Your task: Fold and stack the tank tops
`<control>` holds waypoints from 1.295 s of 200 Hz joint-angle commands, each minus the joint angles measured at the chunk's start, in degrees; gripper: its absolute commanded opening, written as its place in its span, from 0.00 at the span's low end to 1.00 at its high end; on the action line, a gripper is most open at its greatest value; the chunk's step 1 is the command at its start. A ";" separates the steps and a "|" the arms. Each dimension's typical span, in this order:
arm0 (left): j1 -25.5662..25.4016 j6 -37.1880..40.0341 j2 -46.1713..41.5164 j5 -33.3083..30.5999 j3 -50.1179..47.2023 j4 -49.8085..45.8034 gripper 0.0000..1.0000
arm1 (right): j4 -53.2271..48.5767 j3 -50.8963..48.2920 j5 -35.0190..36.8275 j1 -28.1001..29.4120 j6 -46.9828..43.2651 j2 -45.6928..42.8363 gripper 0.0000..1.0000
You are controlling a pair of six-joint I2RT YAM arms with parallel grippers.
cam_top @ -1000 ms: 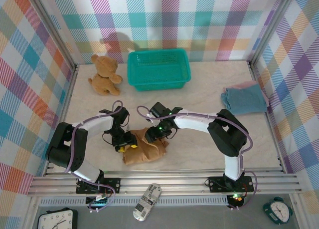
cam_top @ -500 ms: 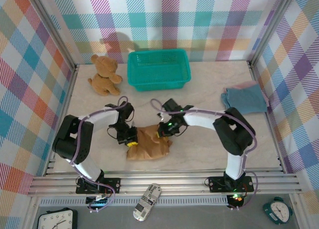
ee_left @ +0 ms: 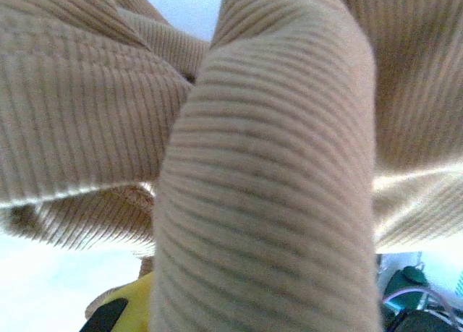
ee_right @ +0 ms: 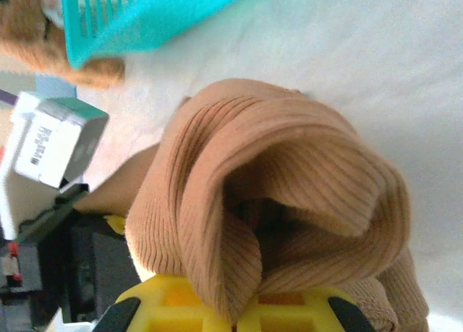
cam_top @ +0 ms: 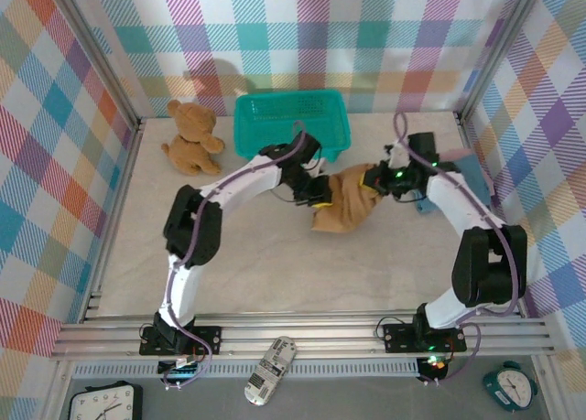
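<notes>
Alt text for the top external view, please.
Two arms hold the ochre tank top bunched between them, left end effector and right end effector both shut on it, near the teal basket; a teddy bear sits back left.

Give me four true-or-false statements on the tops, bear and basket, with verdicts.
The left gripper and right gripper are both shut on the ochre tank top. True.
The teddy bear lies inside the teal basket. False: it sits on the table, left of the basket.
The blue tank top lies by the table's right edge. True.
The ochre tank top lies spread flat. False: it is bunched between the grippers.
</notes>
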 commanded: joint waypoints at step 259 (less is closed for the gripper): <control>-14.24 -3.57 40.13 -8.46 53.91 42.62 0.00 | -13.84 24.17 18.08 -25.39 -28.88 -4.82 0.00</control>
